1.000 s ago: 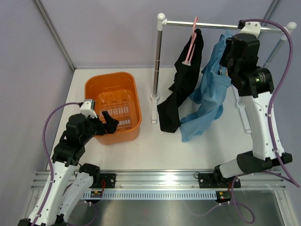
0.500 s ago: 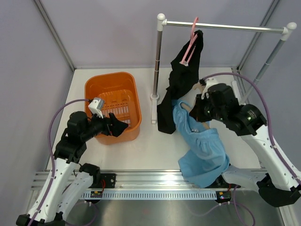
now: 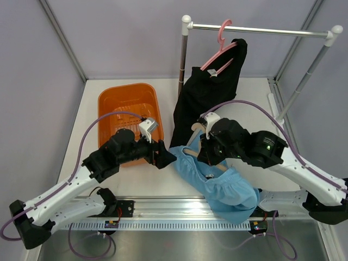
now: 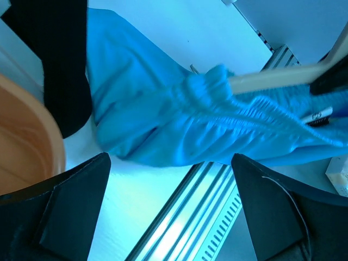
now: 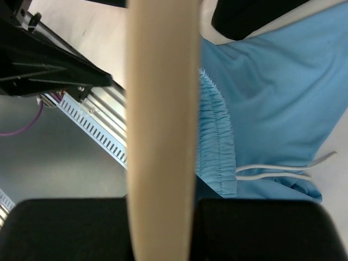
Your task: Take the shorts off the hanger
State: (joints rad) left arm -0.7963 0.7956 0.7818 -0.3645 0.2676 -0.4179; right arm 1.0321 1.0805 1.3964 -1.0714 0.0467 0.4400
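Observation:
The light blue shorts hang on a wooden hanger, low over the table's front centre. My right gripper is shut on the hanger. In the right wrist view the hanger bar runs between the jaws of this gripper, with the shorts' elastic waistband beside it. My left gripper is open and empty just left of the shorts. In the left wrist view the shorts and hanger lie ahead of the spread jaws of the left gripper, apart from them.
An orange basket stands at the left, behind my left arm. A black garment hangs on a pink hanger from the metal rack, right behind the shorts. The aluminium rail runs along the front edge.
My right arm brought the hanger with the shorts off the rack, down and toward the front left. My left arm swung right from the basket to the shorts. The black garment swayed.

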